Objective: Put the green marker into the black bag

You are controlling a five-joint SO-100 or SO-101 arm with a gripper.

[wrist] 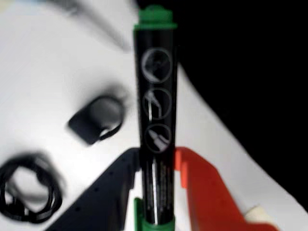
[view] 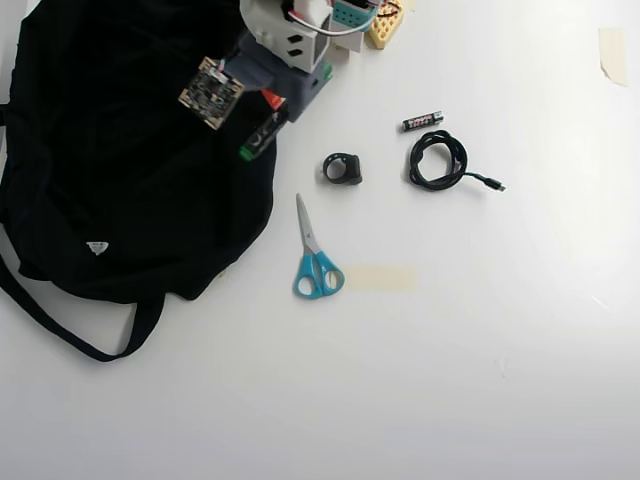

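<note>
The slim dark-barrelled green marker (wrist: 155, 120) is clamped in the claw (wrist: 159, 166) at the large soft black fabric bag's (view: 120, 160) edge.

The marker (wrist: 155, 120) in the pincer (wrist: 156, 166) has a black barrel with white round icons and white print, and bright green ends. One pincer finger is black, the other orange-red (wrist: 204, 192). The bag (view: 120, 150) is black with a small white logo. The scissors (view: 316, 262) have light blue handles. The cable (view: 438, 160) is black; the bench (view: 450, 350) is white.
</note>
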